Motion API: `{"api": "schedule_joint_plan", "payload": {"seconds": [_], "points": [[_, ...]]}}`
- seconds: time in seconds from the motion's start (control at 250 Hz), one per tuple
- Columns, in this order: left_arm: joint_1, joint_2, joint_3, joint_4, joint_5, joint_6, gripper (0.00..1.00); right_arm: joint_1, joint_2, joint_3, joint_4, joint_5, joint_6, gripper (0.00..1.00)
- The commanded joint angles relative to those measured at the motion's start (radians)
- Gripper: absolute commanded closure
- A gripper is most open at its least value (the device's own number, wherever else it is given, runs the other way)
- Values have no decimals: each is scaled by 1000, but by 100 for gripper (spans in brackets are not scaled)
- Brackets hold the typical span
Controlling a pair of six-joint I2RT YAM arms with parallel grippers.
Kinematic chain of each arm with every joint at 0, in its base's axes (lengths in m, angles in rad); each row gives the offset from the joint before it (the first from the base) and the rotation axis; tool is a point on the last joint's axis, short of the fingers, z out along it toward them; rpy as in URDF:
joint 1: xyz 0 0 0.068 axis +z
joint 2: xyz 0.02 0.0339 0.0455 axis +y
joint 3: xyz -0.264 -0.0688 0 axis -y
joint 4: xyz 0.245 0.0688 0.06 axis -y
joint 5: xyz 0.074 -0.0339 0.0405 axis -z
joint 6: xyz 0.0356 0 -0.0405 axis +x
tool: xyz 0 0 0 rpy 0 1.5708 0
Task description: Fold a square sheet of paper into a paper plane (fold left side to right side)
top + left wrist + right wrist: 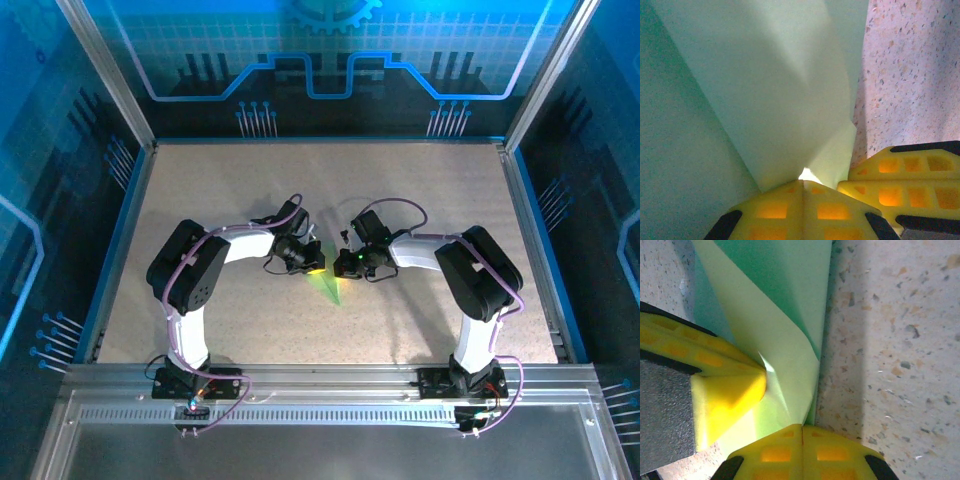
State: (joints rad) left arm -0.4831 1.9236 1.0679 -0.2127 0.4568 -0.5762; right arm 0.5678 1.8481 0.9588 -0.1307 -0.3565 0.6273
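- Top cam: paper plane (335, 287) at tabletop (400, 190) centre, arms meeting over it.
- L wrist: left claw (802, 184) clenched on its paper, layers seen close-up.
- R wrist: right claw (802, 429) clenched on its edge.

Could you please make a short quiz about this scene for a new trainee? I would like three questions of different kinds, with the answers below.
1. True or false: the left end effector stands wide open.
2. What colour is the paper? A white; B pale green; C blue.
3. Which thing do the tips of the right end effector touch?

Key
1. False: its fingers are shut together.
2. B.
3. The paper.
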Motion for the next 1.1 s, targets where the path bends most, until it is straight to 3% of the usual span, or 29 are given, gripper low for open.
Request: {"api": "schedule_joint_plan", "payload": {"seconds": [0.0, 0.292, 0.731, 0.899, 1.095], "points": [[-2, 47, -42, -60, -55, 10, 95, 10, 24, -17, -106, 57, -12, 100], [-2, 46, -52, -62, -55, 2, 96, 3, -47, 24, -103, 13, -12, 100], [-2, 49, -48, -70, -63, -5, 96, -41, -191, 16, -164, 7, -14, 82], [-3, 49, -46, -74, -63, -4, 96, -23, -251, -26, -163, -46, -4, 100], [-3, 49, -45, -76, -63, -3, 97, 50, -260, -124, -42, -133, 78, 100]]}}
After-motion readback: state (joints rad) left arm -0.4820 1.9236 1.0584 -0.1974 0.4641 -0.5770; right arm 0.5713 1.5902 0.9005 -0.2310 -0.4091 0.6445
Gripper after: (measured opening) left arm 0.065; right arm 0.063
